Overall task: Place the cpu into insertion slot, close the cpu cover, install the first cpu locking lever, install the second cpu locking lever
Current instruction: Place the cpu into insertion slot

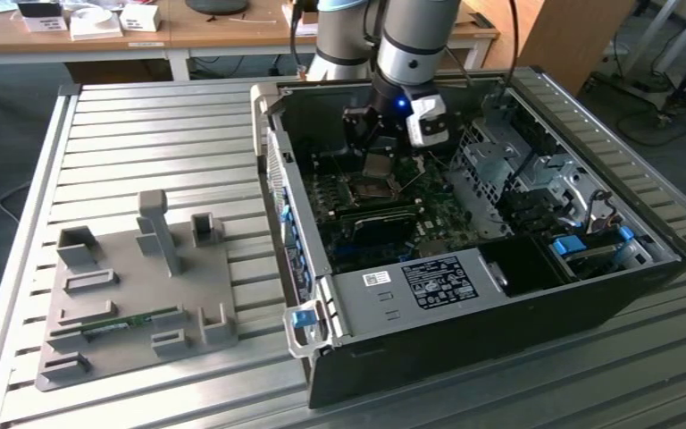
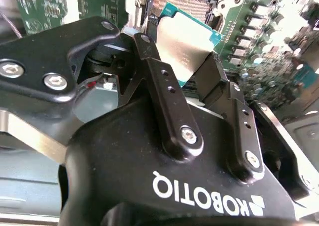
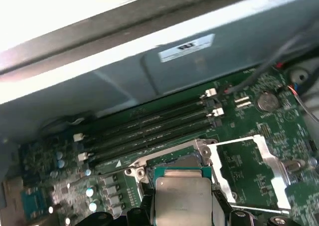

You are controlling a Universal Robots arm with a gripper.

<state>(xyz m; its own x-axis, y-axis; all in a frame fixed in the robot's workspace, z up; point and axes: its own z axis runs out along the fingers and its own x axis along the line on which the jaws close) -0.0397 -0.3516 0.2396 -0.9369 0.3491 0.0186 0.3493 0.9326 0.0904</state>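
We see the black pincer (image 2: pixel 180 61) clamped on the flat silver-topped cpu (image 2: pixel 185 36); below it, the dark square insertion slot (image 3: pixel 173 162); beside it, the open silvery cpu cover (image 3: pixel 271 161).

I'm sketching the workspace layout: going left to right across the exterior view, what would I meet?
Grey fixture tray → blue latch on the case front → gripper holding the cpu → drive cage → blue parts.

Brand lettering (image 2: pixel 207 196) on gripper (image 2: pixel 182 54) body
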